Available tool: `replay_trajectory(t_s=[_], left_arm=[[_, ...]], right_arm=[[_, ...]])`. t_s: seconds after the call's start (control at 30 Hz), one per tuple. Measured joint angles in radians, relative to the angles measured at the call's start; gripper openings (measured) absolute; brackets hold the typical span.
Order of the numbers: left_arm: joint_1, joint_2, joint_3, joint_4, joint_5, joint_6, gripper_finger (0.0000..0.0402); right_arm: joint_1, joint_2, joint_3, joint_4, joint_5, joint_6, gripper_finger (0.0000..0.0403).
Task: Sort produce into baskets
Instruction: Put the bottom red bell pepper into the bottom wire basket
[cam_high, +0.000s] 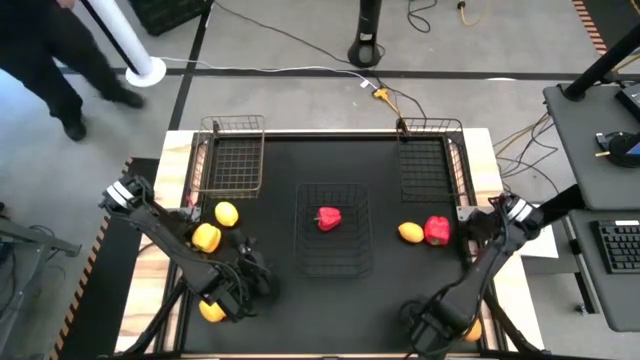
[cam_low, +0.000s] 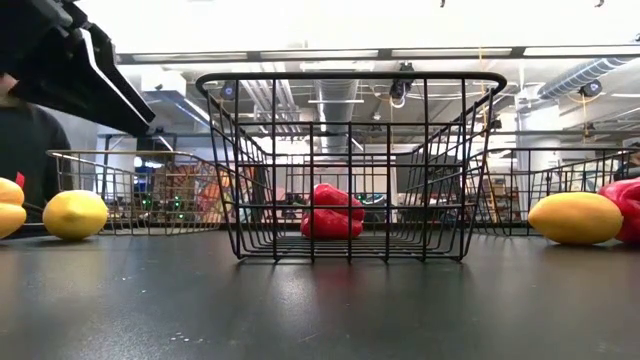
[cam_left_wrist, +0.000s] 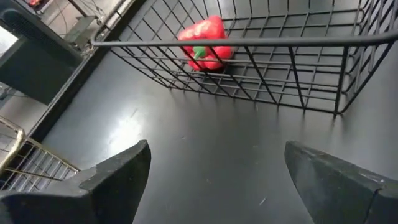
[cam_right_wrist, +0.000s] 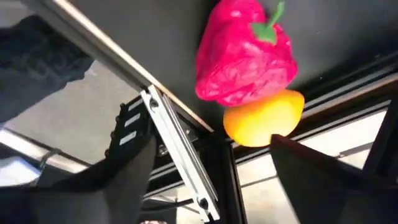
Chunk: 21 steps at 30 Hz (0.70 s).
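Red pepper (cam_high: 328, 218) lies alone in centre basket (cam_high: 334, 262); remaining produce loose on desk (cam_high: 330, 310). Left gripper (cam_high: 247, 283) jaws spread, empty, facing basket. Right gripper (cam_right_wrist: 205, 180) jaws released, empty, beside pepper (cam_right_wrist: 246, 59), lemon (cam_right_wrist: 264, 119).

Both end effectors, left (cam_high: 243, 285) and right (cam_high: 425, 328), hang open at the table's near edge.

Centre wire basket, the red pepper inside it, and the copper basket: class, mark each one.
Centre wire basket (cam_high: 305, 258): high view, on its mesh floor.
Red pepper (cam_high: 328, 218): high view, on its body.
Copper basket (cam_high: 230, 170): high view, on its mesh floor.
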Motion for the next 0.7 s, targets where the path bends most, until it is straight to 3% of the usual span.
replay_trajectory(t_s=[0.17,0.53,0.7], left_arm=[[-0.001,0.02,0.002,0.015,0.004,0.0,0.035],[-0.001,0.03,0.002,0.018,0.011,0.005,0.035],[-0.001,0.03,0.002,0.017,0.011,0.015,0.035]], right_arm=[[-0.002,0.005,-0.017,-0.09,0.001,0.005,0.0391],[-0.002,0.005,-0.168,-0.024,-0.051,-0.041,0.04],[-0.002,0.005,-0.166,0.03,-0.053,-0.042,0.04]])
